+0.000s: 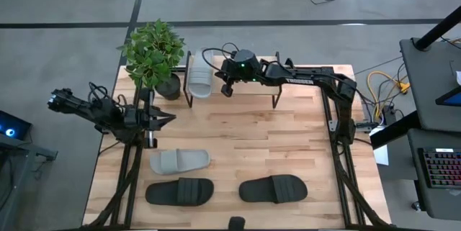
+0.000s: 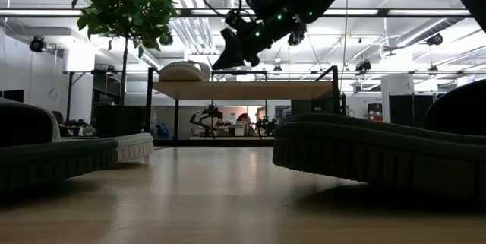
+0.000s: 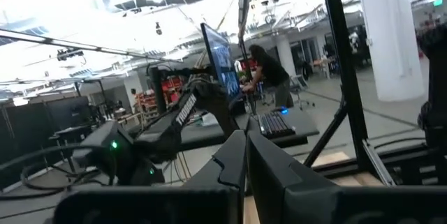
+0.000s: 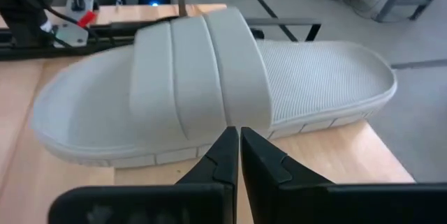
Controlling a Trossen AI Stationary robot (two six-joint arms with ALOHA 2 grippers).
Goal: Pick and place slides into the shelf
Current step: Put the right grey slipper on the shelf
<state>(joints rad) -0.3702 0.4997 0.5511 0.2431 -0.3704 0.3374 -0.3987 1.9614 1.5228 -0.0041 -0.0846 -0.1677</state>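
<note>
Your high view looks straight down on the whole tabletop (image 1: 238, 127), taking in the shelf (image 1: 238, 80) along its far edge and floor all round. Your low view sits at board level near the front edge, facing level toward the shelf (image 2: 243, 90) — the black slide (image 2: 380, 153) nearest it looms large. Both show the light grey slide (image 1: 199, 75) on the shelf. The right wrist view looks down close on that same slide (image 4: 209, 91), past its own pressed-together fingers (image 4: 255, 161). The left wrist view faces away from the shelf, tilted — a room with a person (image 3: 269, 77) at a monitor.
</note>
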